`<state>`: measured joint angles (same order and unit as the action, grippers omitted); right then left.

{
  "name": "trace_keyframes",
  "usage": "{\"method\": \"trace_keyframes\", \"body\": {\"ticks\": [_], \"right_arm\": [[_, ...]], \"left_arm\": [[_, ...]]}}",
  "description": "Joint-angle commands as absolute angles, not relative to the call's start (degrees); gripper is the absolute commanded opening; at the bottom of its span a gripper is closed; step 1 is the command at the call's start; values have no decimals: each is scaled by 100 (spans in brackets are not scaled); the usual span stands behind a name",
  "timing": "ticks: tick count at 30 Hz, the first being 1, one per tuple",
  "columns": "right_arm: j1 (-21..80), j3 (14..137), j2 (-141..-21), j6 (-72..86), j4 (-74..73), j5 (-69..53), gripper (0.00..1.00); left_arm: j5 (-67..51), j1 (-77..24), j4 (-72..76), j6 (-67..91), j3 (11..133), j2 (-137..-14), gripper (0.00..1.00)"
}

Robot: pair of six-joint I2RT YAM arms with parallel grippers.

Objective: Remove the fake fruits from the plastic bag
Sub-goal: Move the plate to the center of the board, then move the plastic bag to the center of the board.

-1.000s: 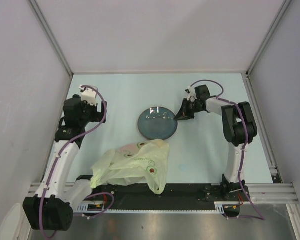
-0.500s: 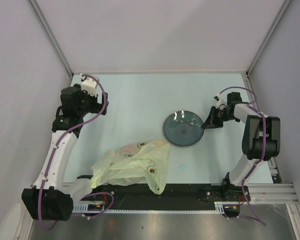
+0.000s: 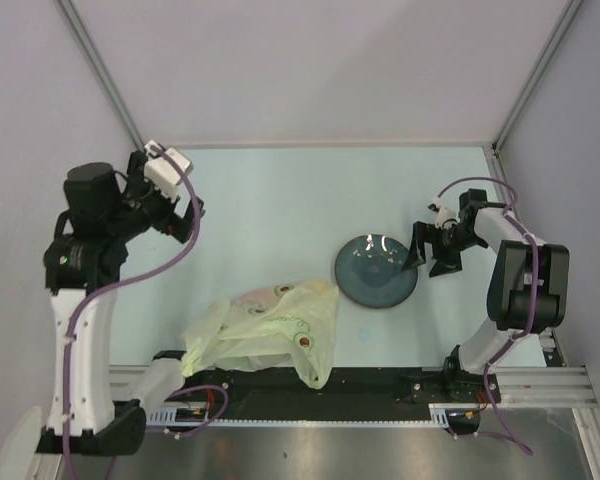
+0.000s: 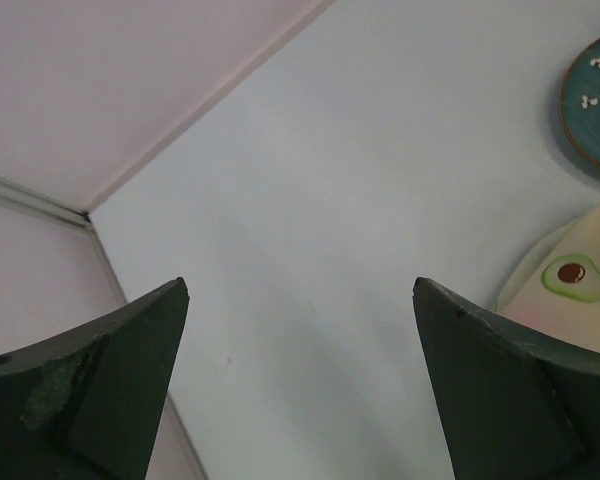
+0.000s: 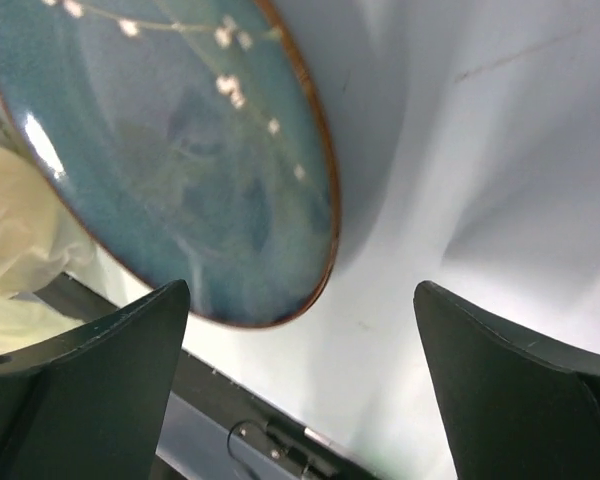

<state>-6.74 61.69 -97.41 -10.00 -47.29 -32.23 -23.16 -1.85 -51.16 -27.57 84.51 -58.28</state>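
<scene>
Near front edge of table (image 3: 280,190): plastic bag (image 3: 265,335) lies crumpled, fake fruits hidden inside (faint pink blur only). Likely light, soft, slippery film; pinch loose edge fold. Left gripper (image 4: 300,288), right gripper (image 5: 300,290) both spread wide, empty.

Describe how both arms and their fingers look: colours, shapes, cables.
The left arm and right arm match: white links between bulky black joint housings, a purple cable looping loosely along each, a small white box at each wrist. The fingers are dark, flat wedges tapering toward the tips.
</scene>
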Motion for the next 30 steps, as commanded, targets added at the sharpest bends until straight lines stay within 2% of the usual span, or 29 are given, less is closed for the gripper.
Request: {"method": "trace_keyframes", "body": {"ticks": [1, 2, 3, 6, 7, 9, 13, 18, 20, 22, 24, 26, 30], "right_arm": [[-397, 6784, -8766, -1194, -5115, -3593, 100], [-248, 6881, -8554, -1274, -4898, -3647, 100], [319, 6891, -8282, -1614, -4765, -3691, 100], [1455, 6873, -7507, -2170, -4238, -3246, 100], [2094, 6882, -7401, -2101, -4019, -3156, 100], [2477, 6960, -7199, -1804, -3421, -3286, 100], [3792, 7356, -7303, -1959, -3532, -3192, 100], [3972, 7540, -7636, -1750, -4279, -3111, 100], [3990, 7646, -7821, -1039, -4692, -3172, 100], [3973, 7603, -8006, -564, -4929, -3435, 100], [4016, 7471, -8016, -116, -4974, -3690, 100], [4034, 7174, -8103, 478, -5054, -3875, 100], [4270, 6593, -8288, 1219, -4756, -4455, 100]], "left_arm": [[-2041, -158, -6706, -4192, 8931, -5344, 100], [-1787, -141, -6541, -4140, 8747, -5335, 100], [-1340, -106, -6400, -3948, 8571, -5352, 100], [-1125, 245, -5714, -3149, 8008, -5545, 100], [-1160, 307, -5600, -2912, 7981, -5720, 100], [-1343, 360, -5414, -2401, 8120, -5897, 100], [-2011, 360, -5781, -2285, 8507, -5872, 100], [-3145, 360, -6152, -2864, 9008, -4915, 100], [-3515, 360, -6362, -3153, 9096, -4546, 100], [-3717, 352, -7314, -3470, 9508, -4570, 100], [-3753, 360, -8318, -4164, 10173, -4868, 100], [-2992, 212, -8420, -3867, 10178, -4712, 100], [-2655, 53, -8350, -4360, 9415, -4113, 100]]}}
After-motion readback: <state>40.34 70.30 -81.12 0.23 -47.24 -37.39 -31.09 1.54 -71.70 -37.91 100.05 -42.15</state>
